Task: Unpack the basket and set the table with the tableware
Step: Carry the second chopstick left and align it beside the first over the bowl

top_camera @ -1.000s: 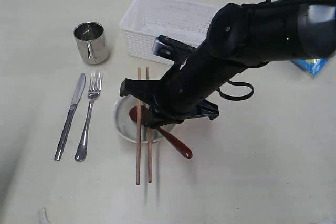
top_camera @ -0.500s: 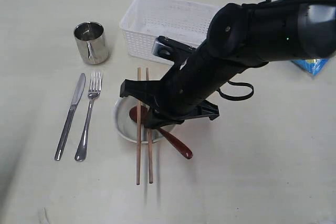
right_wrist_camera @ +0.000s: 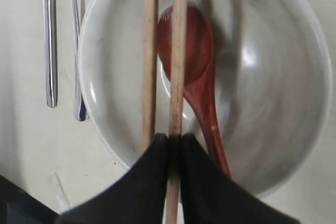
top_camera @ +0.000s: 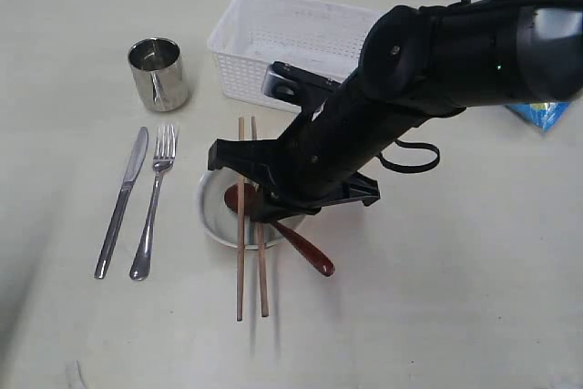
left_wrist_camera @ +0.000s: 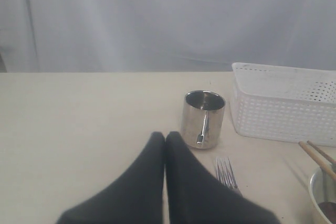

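Two chopsticks (top_camera: 240,271) lay side by side across the bowl (top_camera: 208,216), and their free ends reached out over the surface (top_camera: 437,307) toward the near edge. The right jaws were closed narrowly on one of them, close to the rim of the bowl, and the other stick lay just beside it. A reddish-brown spoon (top_camera: 314,260) rested in the bowl, with its head under the chopsticks and its handle leaning out over the rim to the right. The right arm (top_camera: 428,61) came down over the bowl from the far right and hid part of it. Left of the bowl a knife (top_camera: 123,198) and a fork (top_camera: 155,198) lay parallel, the knife on the outer side. The left jaws were pressed together with nothing between them, pointing toward a steel cup (left_wrist_camera: 203,118). This cup stood upright beyond the fork. Farther back, right of the cup, the white basket (top_camera: 273,29) stood on the surface. A blue bag (top_camera: 537,116) lay at the right edge, mostly hidden by the arm.
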